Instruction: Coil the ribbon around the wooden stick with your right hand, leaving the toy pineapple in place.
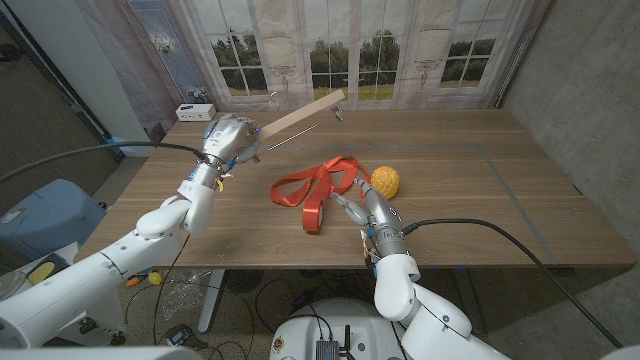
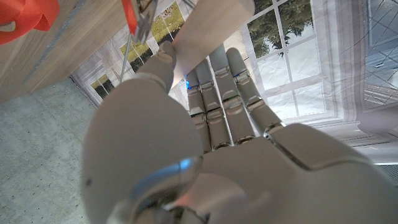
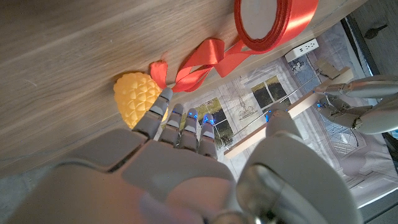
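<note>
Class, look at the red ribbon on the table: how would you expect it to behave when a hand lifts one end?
The ribbon lies in loose loops and folds, so it is probably floppy and would drape. Its glossy sheen in the right wrist view suggests it may slip through fingers. It looks thin, likely light, so the rest may drag along.

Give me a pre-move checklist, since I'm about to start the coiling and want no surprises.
1. Left hand holds the wooden stick off the table: ok.
2. Ribbon lies loose on the table, not yet on the stick: ok.
3. Right hand has a grip on the ribbon: not yet; it is by the ribbon.
4. Toy pineapple clear of the right hand: not ok, close beside it.
5. Ribbon free of the pineapple: cannot tell.
</note>
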